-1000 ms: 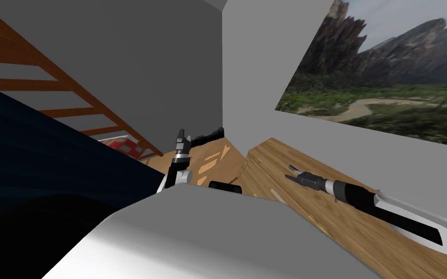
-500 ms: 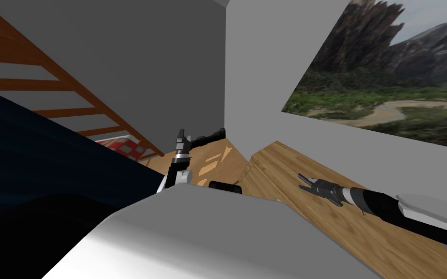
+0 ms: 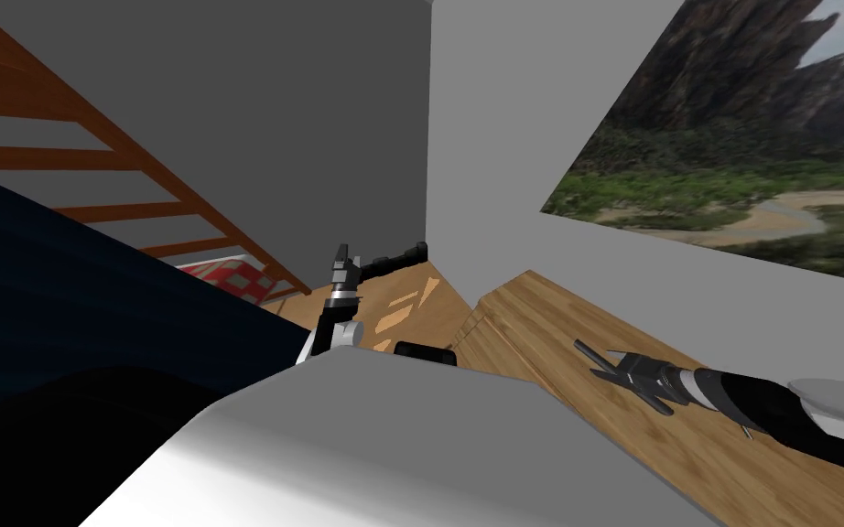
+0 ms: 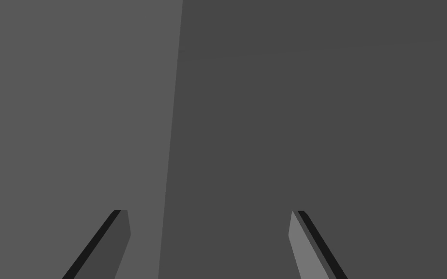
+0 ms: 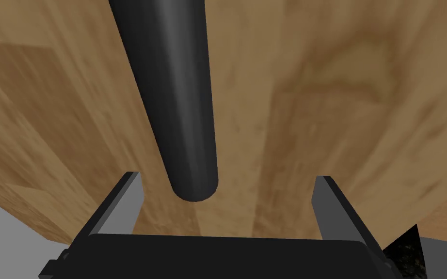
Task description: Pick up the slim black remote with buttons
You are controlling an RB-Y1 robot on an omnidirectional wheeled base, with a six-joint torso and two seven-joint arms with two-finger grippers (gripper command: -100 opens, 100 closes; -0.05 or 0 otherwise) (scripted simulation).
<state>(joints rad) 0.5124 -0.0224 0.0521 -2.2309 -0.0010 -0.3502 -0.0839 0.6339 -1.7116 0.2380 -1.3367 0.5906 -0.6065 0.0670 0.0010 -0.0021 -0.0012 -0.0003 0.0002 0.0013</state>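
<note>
So far nothing is gripped. On the left, the left hand (image 4: 209, 223) is raised ahead of the chest with its fingers apart and empty, well away from the work. Further right, the wooden bench (image 3: 539, 320) carries the slim black remote (image 5: 179, 97). It lies flat on the wood, running lengthwise back beneath the right hand (image 5: 227, 184). That hand hangs low over the bench with its fingers spread. The remote's rounded far end sits just inside the gap, nearer one finger, touching neither. What is left, I judge, is to ease forward, centre it, close and lift. Bare wood flanks the remote on both sides, so the fingers have room. The bench's edge shows just by the hand's body, and a wall (image 3: 503, 183) rises behind the bench.
</note>
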